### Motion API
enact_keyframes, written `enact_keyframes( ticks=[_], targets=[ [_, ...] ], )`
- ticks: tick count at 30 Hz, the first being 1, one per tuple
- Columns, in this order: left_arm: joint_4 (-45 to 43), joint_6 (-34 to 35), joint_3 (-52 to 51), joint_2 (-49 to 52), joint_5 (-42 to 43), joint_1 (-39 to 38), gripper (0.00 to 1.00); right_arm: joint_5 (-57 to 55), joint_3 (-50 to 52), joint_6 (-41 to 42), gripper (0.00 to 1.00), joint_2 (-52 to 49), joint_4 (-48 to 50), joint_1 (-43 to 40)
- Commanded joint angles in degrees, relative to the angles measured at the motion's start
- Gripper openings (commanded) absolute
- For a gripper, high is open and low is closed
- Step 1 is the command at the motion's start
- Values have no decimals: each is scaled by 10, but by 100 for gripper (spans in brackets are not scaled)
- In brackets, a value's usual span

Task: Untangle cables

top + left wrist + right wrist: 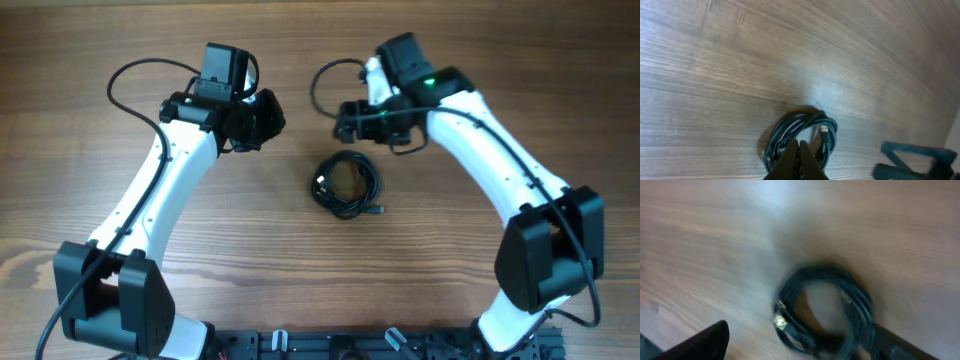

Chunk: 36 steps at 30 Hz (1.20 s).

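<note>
The cables [345, 185] are a small coil of thin black cords with small plug ends, lying on the wooden table between the two arms. My left gripper [268, 118] is up and to the left of the coil, apart from it. In the left wrist view its fingers [800, 150] are shut together with nothing between them, and the coil [785, 131] shows behind them. My right gripper [345, 125] is above the coil. In the right wrist view its fingers [797, 347] are spread wide open, and the blurred coil [822, 307] lies on the table between them.
The wooden table [120, 190] runs all round the coil. The right gripper's fingers [915, 160] show at the lower right of the left wrist view. The arms' own thicker black cables [135, 75] loop near the wrists. The arm bases stand at the front edge.
</note>
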State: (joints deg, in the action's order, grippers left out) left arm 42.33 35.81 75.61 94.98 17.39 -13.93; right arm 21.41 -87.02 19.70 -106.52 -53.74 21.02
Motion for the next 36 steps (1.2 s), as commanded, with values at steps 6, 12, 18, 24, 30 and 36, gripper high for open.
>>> enact_keyframes(
  ticks=[6,12,18,24,30,36],
  targets=[
    [14,-165,3,58,16,-101,11,-67,-10,27,86,24,-93,-40],
    [-24,-296,4,193,55,-97,45,-64,-10,14,86,24,-97,-40],
    [-68,-296,3,224,59,-108,60,-64,-10,14,86,24,-93,-40],
    [-57,-296,3,233,-2,-117,48,-59,-10,13,86,24,-76,-40],
    [-52,-294,3,272,-10,-152,16,-59,-10,2,86,24,-71,-40],
    [-26,-189,6,208,-37,-122,4,67,-12,-66,87,26,-40,-36]
  ],
)
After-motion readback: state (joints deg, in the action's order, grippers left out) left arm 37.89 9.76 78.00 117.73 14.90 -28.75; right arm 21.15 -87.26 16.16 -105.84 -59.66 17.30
